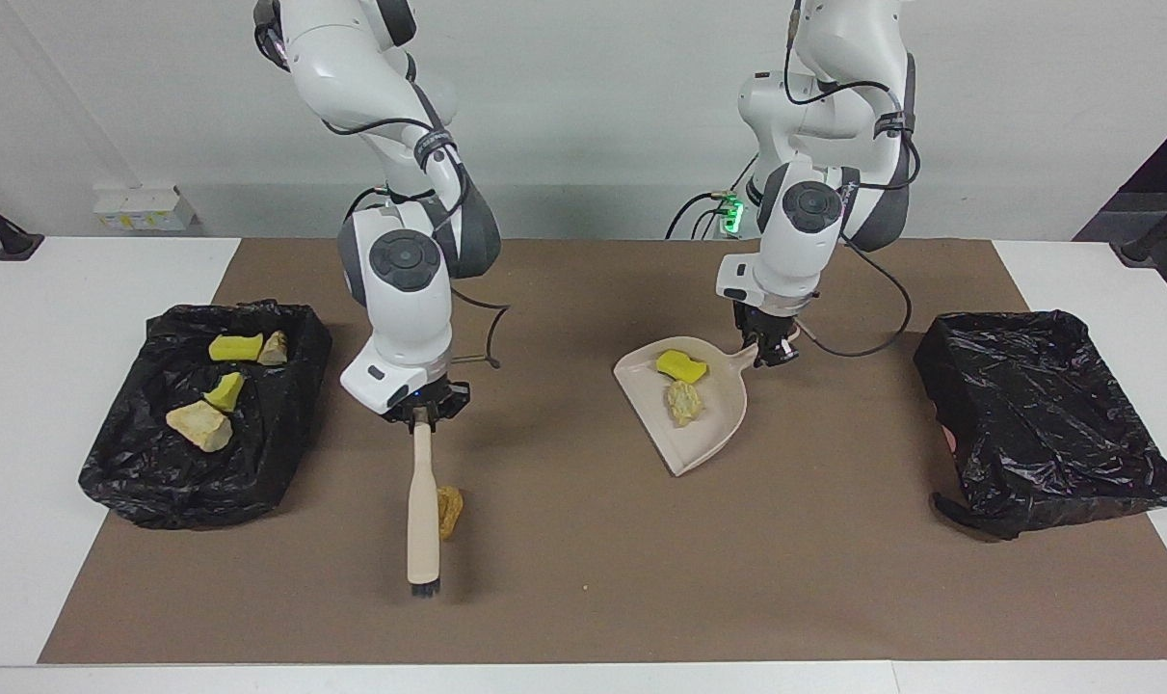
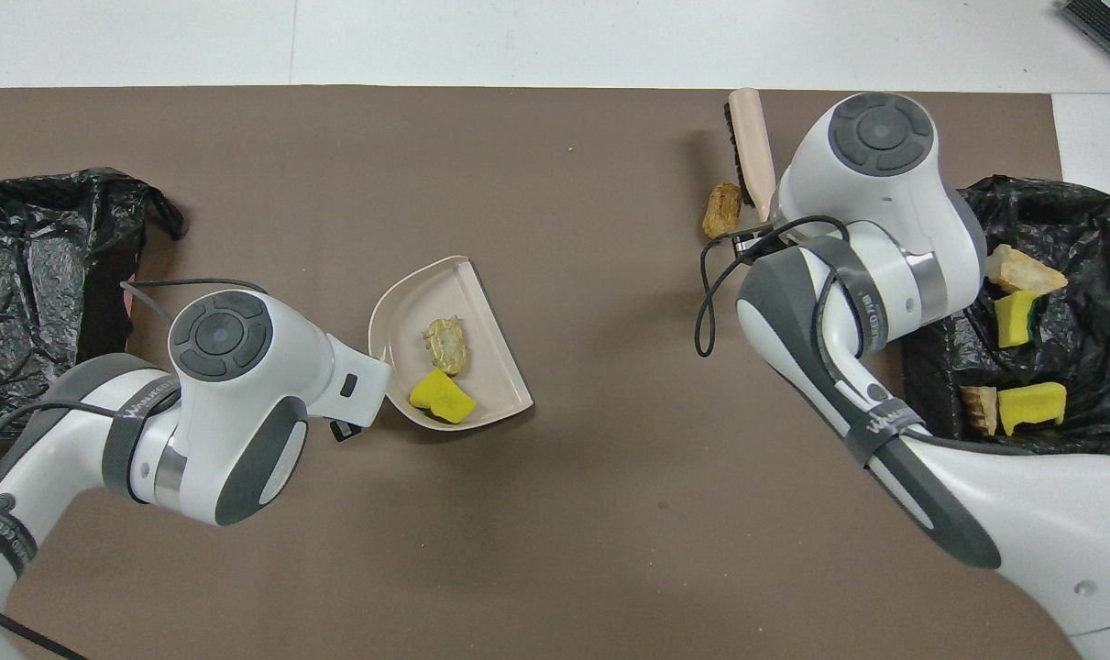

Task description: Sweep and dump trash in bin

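The right claw (image 1: 419, 413) is clenching the handle end of a brush (image 1: 421, 511), which is pointing away from the robots with its dark bristles (image 1: 425, 585) at the end farthest from them. An orange-brown nugget (image 1: 448, 509) is lying on the brown mat (image 1: 583, 598) right against the brush's shaft, on the side toward the dustpan (image 1: 684, 400). So the brush is standing on the nugget's outer side, and a sideways push toward the left arm's end of the counter would likely drive it to the pan. The nugget is small, oblong and rough, its long axis running roughly along the brush.

The left claw (image 1: 769, 349) is gripping the dustpan's handle, holding the pan well apart from the nugget, its open mouth facing the nugget. A yellow foam chunk (image 1: 680, 363) and a pale crusty lump (image 1: 684, 400) are sitting in it. Four more scraps are lying in the black-lined bin (image 1: 284, 453) near the right arm; a second black-lined bin (image 1: 1046, 424) near the left arm is showing no scraps.
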Robot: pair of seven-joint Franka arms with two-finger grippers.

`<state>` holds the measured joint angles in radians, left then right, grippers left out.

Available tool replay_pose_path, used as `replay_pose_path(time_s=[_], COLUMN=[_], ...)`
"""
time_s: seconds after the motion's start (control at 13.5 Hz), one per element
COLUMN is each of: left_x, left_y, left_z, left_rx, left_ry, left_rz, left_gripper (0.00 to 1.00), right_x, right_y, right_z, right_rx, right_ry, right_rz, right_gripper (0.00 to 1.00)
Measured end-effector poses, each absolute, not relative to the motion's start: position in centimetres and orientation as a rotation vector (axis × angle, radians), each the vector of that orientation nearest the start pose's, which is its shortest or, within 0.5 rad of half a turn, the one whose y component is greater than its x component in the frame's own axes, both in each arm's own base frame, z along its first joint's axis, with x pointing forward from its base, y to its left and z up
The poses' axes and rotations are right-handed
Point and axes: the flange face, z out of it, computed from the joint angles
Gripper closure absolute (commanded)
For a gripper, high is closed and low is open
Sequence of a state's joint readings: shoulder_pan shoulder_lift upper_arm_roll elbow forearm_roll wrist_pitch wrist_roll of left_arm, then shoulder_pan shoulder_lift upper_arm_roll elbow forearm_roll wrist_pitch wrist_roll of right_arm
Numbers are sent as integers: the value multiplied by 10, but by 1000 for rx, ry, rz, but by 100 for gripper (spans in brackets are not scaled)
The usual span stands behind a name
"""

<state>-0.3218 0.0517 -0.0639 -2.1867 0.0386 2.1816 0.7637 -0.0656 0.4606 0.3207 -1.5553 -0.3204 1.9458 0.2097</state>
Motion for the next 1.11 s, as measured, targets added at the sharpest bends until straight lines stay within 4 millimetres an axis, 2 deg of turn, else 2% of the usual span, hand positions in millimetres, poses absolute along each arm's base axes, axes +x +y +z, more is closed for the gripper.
replay_pose_path(time_s=[0.07,0.22,0.37,0.59,0.74,1.03,1.11], left_x=[495,495,495,494,494,494,494], left_y=[-199,-199,-199,-199,-199,-199,-199], left_z=[360,360,360,359,359,359,359], left_rx=[-2602,-2603,-2603,-2604,-2606,-2617,-2618], left_ry=[1728,1727,1726,1725,1721,1705,1704], left_rz=[95,94,94,96,96,96,97], left_gripper=[100,100,100,100,100,100,100], right_x=[669,666,655,640,627,583,572], right_y=[107,97,115,166,208,306,325], right_z=[381,359,342,341,341,348,350], right_rx=[-3291,-3289,-3278,-3212,-3164,-3069,-3044], right_ry=[-239,-248,-302,-386,-452,-635,-641], right_rz=[39,118,185,204,219,233,244], right_gripper=[100,100,100,100,100,100,100])
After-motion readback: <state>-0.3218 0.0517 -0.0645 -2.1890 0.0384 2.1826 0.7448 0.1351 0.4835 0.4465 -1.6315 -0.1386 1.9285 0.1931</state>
